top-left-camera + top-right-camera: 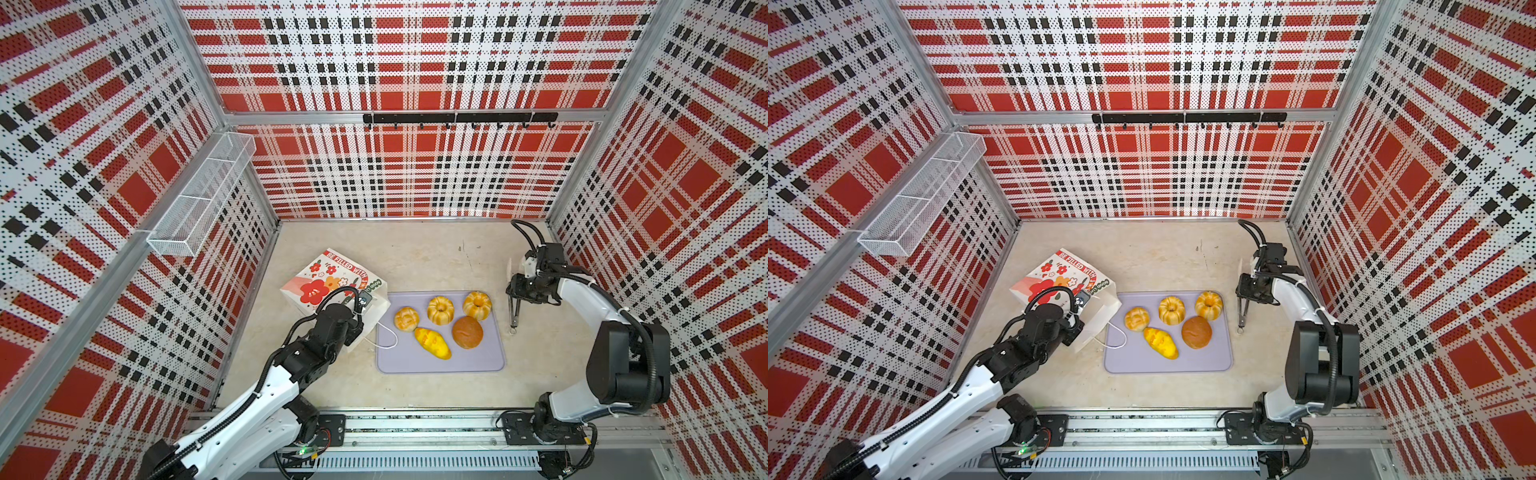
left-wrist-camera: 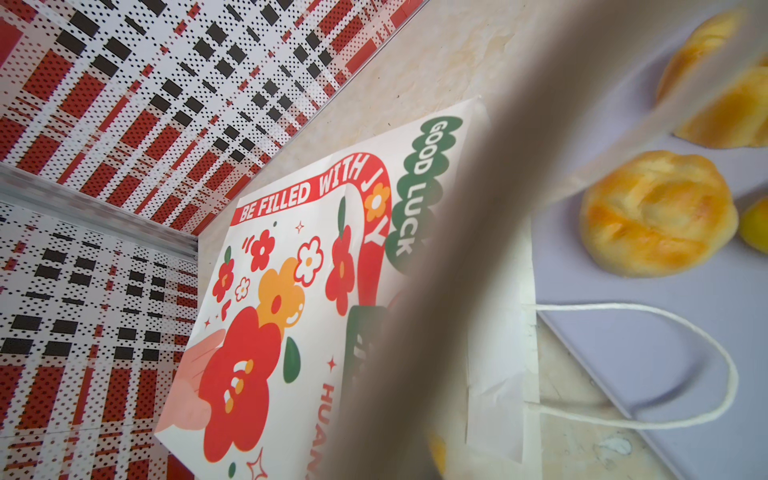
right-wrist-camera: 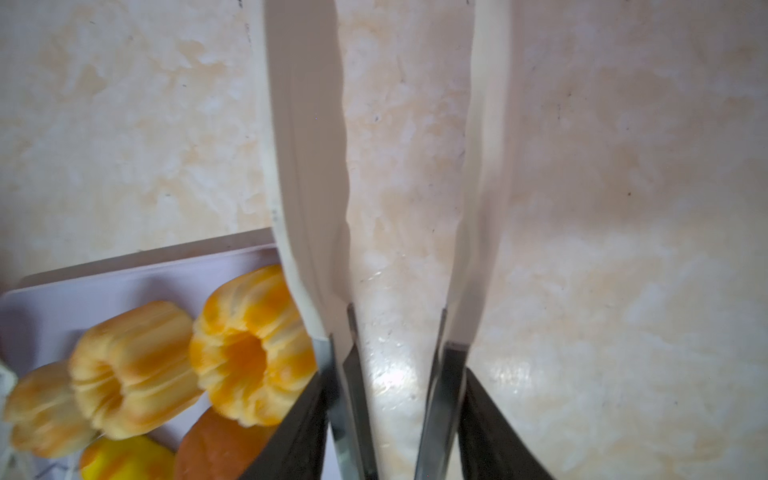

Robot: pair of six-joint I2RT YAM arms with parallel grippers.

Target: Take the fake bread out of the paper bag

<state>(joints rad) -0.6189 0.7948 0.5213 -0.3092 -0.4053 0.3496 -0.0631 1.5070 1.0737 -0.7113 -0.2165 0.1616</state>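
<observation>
First, paper bag (image 1: 320,282): lies on its side at the tabletop's (image 1: 419,257) left, mouth toward the tray (image 1: 440,368); reads "BE FILLED WITH JOY", "GOOD LUCK", "HUAN…" cut off.
Left pincer (image 1: 360,312): closed on the bag's lifted mouth edge; fingertips hidden behind blur.
Fake bread (image 1: 440,309): five pieces on the tray; bag's inside unseen.
Right pincer (image 3: 395,374): clamps empty tongs (image 3: 307,166) over bare tabletop right of the tray.

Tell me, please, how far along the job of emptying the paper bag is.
Done: five fake breads lie on the lavender tray. In hand: the left gripper is shut on the rim of the paper bag, holding it open; the right gripper holds empty tongs beside the tray. Left: something yellow shows in the bag's mouth, so more bread likely remains.
</observation>
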